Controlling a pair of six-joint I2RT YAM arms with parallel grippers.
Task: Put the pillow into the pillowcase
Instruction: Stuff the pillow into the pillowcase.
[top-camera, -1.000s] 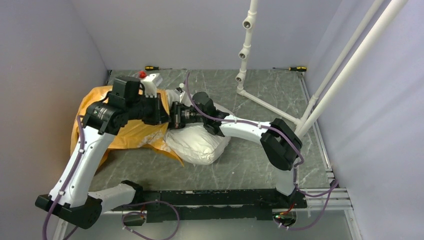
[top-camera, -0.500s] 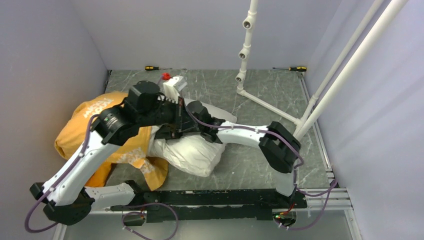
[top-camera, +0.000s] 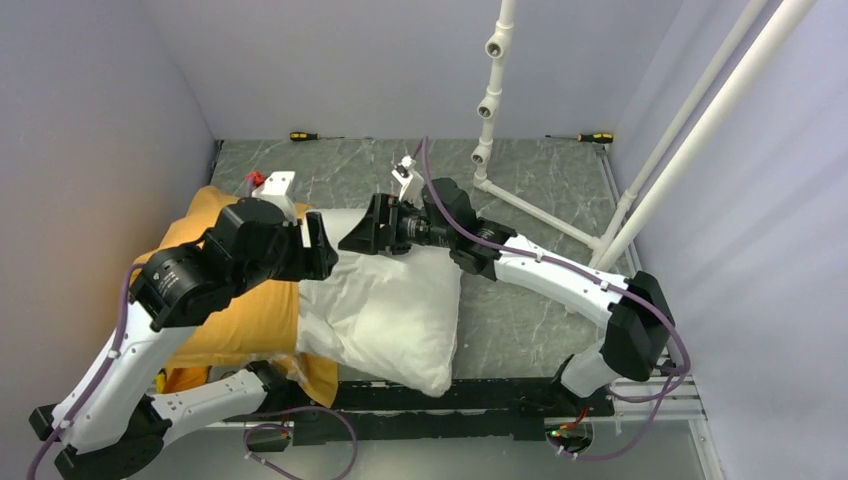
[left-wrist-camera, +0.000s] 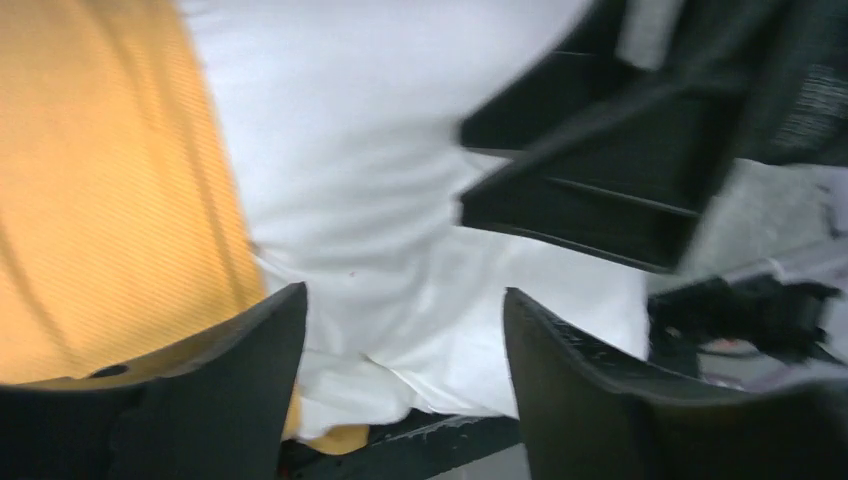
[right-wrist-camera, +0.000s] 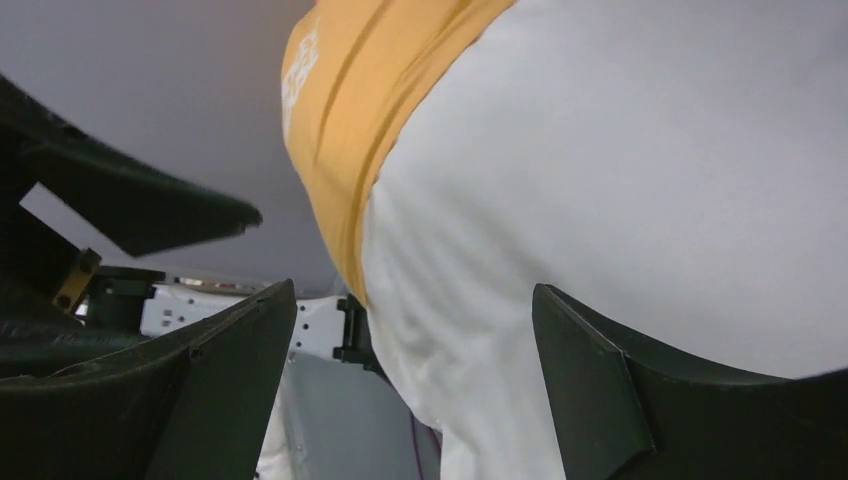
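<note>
Left gripper (top-camera: 319, 246) and right gripper (top-camera: 366, 231) hovered wide open over the pillow (top-camera: 388, 308), gripping nothing, likely to regrasp, since half lay outside the pillowcase (top-camera: 243, 320).

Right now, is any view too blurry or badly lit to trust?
Top external: sharp and evenly lit, no glare on the pillow or pillowcase. Left wrist: motion blur; the right arm smears at upper right, and the jaw edges are soft. Right wrist: slightly soft up close; the pillow shows little texture and the jaws are dark silhouettes.
</note>
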